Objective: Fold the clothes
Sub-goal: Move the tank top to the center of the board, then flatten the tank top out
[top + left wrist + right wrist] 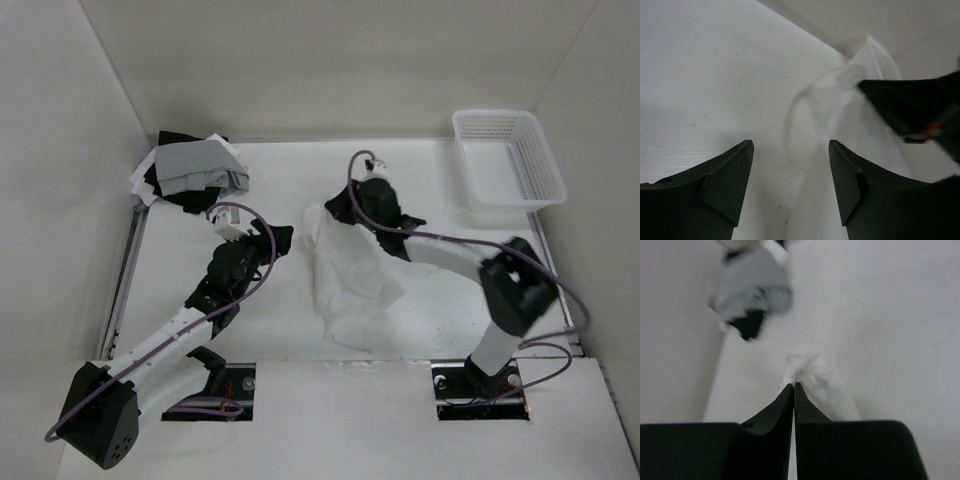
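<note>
From above, the white garment [350, 275] hangs from the right hand, to the right of the heap of clothes [190, 170] and nearer the arms' bases. The left hand [278, 240] sits between heap and garment.

Left wrist: the left hand gapes wide, with a looped strap [799, 125] just ahead.

Right wrist: the right hand [793, 390] is clamped on a tuft of the garment, facing the heap

The right gripper [793, 386] is pinched tight on a bunched bit of the white top [807, 371]. Beyond it, a heap [752, 290] of grey and black clothes lies at the table [880, 315] edge.
</note>
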{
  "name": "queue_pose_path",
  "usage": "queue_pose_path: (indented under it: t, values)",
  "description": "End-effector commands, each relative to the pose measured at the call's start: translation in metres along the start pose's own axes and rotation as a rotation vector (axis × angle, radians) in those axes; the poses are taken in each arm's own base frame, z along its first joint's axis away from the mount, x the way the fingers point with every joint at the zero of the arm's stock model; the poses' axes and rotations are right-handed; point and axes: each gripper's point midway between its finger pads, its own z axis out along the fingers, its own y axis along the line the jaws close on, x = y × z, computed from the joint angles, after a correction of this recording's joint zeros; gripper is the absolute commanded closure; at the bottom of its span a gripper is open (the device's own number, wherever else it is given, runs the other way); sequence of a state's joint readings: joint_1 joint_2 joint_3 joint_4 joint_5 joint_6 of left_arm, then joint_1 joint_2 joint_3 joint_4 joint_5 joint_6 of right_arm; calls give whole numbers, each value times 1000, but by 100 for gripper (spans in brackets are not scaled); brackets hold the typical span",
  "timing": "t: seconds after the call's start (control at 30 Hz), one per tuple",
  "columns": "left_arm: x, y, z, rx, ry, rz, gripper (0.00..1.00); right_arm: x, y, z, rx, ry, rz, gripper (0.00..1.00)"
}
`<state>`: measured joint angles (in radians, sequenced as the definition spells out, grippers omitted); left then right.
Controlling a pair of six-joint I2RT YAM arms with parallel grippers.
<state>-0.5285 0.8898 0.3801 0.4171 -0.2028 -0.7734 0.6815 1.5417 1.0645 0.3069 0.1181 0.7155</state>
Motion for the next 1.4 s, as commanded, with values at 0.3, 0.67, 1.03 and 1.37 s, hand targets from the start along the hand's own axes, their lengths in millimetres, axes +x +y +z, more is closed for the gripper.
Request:
queue_pose_path:
  t: [0.3,0.67,1.03,1.37]
  values:
    - [92,40,-7,-122,285,233,44,11,-77,8,167,-2,66,51]
    - [172,-1,-54,37,521,561,47,139,-166,-145,480,215,99,66]
    - [188,26,-48,-69,560,670,54,158,-182,-168,578,289,103,52]
    - [168,9,-36,-61,486,565,90,173,-174,-154,548,359,97,71]
